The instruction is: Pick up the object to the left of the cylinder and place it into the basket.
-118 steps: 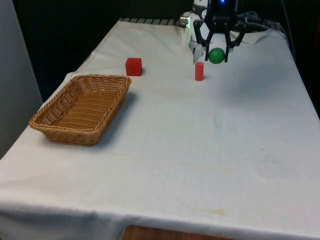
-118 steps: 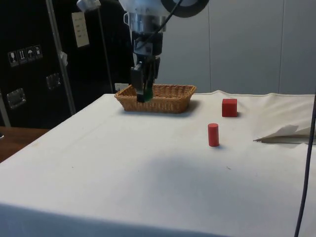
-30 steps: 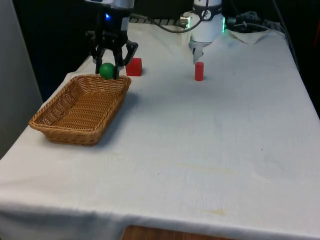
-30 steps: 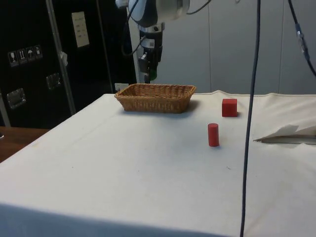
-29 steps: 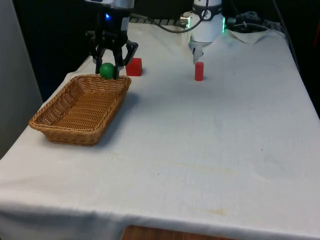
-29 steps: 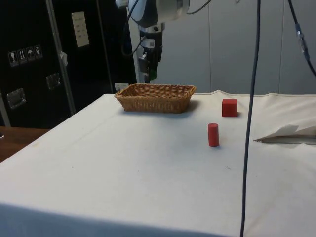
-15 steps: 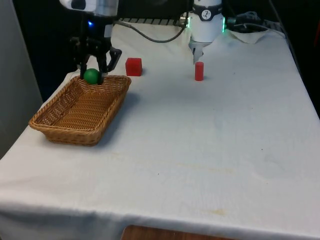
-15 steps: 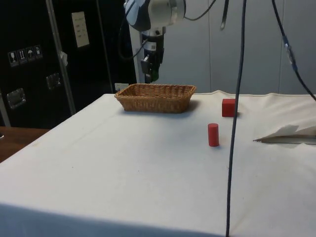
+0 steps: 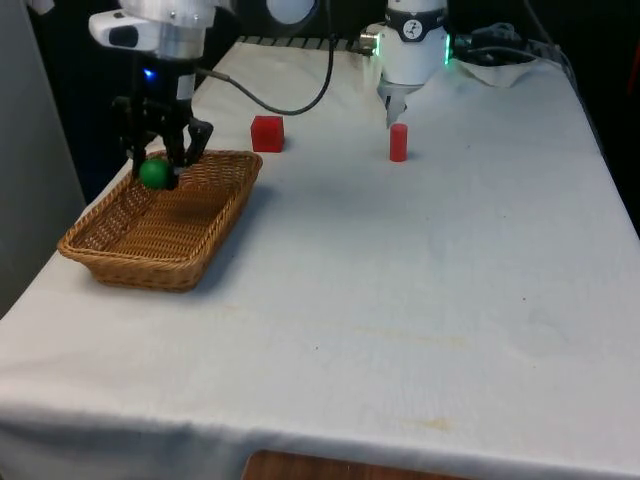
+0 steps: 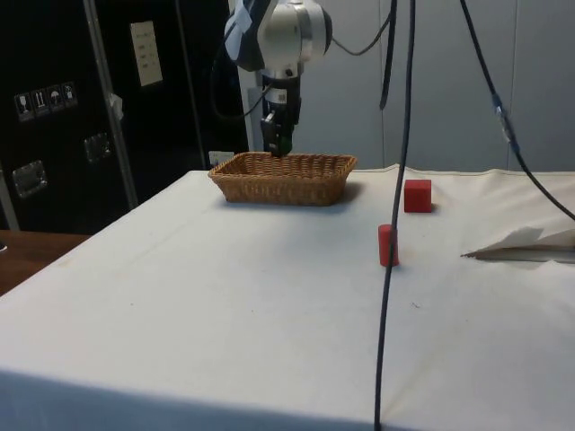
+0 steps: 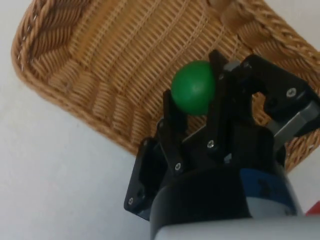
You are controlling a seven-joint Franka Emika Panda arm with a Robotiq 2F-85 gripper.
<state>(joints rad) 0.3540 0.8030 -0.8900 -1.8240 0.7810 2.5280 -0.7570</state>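
- Green, a small ball (image 9: 154,172) is being gripped between the two fingers of the gripper (image 9: 156,170), which is clenched on it from both sides.
- The ball is being held in the air above the basket (image 9: 110,252), over the end of the basket that lies nearer the robot; the wicker floor is being seen beneath the ball (image 11: 194,93) in the wrist view.
- In the side view the gripper (image 10: 279,144) is being carried just above the wicker rim, apart from it.
- A red cylinder (image 9: 398,142) and a red cube (image 9: 267,133) are being left standing on the white worktop (image 9: 420,280), the cube near the basket's far corner, the cylinder well apart from it.
- The placing step is judged to be under way, with only the lowering and the release left to be done.
- A risk is being run by the height: if the ball is let go from here, it may bounce off the springy wicker and roll over the low wall.
- A second risk is being posed by the rim nearby: if the gripper is lowered off line, a finger may catch the wall and shove or tip the light basket.
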